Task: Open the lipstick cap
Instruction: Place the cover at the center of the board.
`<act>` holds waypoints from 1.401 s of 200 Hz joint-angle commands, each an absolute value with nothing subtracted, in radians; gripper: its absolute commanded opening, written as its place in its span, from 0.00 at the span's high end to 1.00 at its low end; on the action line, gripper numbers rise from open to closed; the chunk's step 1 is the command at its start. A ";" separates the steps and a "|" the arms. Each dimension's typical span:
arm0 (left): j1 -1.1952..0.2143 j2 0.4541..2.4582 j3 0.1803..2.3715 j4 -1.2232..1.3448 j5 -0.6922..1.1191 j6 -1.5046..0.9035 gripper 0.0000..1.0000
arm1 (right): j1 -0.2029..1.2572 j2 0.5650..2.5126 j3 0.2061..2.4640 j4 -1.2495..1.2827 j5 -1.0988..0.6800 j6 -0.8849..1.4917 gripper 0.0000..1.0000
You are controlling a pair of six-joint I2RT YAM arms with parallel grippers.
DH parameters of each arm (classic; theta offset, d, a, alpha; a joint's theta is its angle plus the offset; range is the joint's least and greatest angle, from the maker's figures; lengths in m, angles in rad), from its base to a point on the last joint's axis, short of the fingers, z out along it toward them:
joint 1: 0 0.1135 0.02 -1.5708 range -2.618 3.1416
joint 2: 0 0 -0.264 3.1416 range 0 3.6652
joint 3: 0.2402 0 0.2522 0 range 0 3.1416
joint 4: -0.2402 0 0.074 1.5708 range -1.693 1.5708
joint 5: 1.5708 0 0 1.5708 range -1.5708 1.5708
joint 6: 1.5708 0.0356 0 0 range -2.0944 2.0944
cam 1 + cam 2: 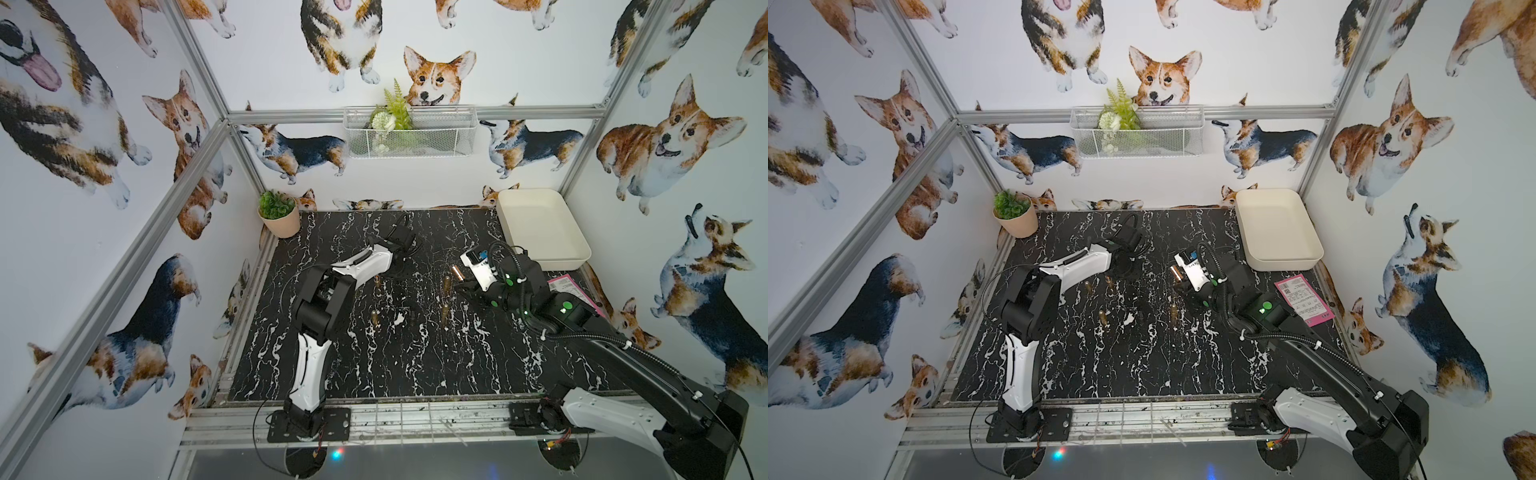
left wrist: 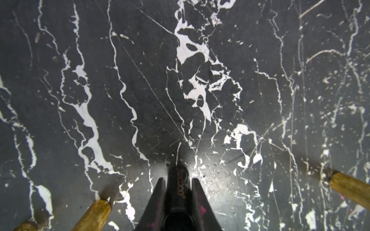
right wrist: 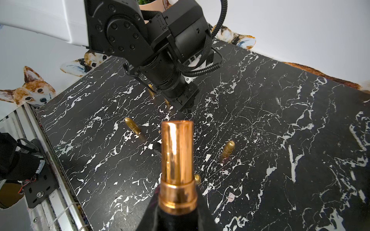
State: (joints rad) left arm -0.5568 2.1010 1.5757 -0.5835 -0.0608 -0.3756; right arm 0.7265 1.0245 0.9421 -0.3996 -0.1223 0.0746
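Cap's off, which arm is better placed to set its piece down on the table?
Left, probably. The left gripper points down with the black cap close over the table; the right gripper holds the gold lipstick higher, tilted.

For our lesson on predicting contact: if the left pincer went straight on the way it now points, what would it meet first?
The black marble tabletop. The left pincer points down at it, shut on a black tube, whose tip would touch first; the gap left is unclear.
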 commanded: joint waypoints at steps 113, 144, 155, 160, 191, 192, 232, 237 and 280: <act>-0.583 2.066 1.514 -0.569 -0.090 -0.409 0.58 | 0.729 1.023 0.939 -0.364 -0.104 0.067 1.00; -0.582 2.061 1.512 -0.570 -0.096 -0.412 0.55 | 0.729 1.022 0.936 -0.365 -0.103 0.069 1.00; -0.582 2.059 1.514 -0.571 -0.097 -0.411 0.54 | 0.729 1.022 0.937 -0.365 -0.103 0.069 1.00; -0.582 2.057 1.515 -0.573 -0.097 -0.412 0.54 | 0.729 1.020 0.937 -0.365 -0.103 0.068 1.00; -0.579 2.019 1.560 -0.608 -0.058 -0.411 0.49 | 0.729 1.013 0.943 -0.368 -0.099 0.067 1.00; -0.578 2.017 1.562 -0.610 -0.055 -0.411 0.49 | 0.729 1.013 0.943 -0.368 -0.099 0.067 1.00; -0.541 1.940 1.670 -0.727 0.036 -0.394 0.43 | 0.729 1.015 0.951 -0.372 -0.089 0.056 1.00; -0.537 1.930 1.682 -0.740 0.056 -0.393 0.42 | 0.729 1.017 0.955 -0.374 -0.086 0.053 1.00; -0.530 1.856 1.755 -0.839 0.234 -0.372 0.40 | 0.729 1.041 0.995 -0.405 -0.090 0.035 1.00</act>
State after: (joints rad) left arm -0.5350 1.8950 1.7233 -0.7399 0.0792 -0.3866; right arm 0.7265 1.0241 0.9676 -0.4015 -0.0902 0.0578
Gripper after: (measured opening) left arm 0.594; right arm 0.212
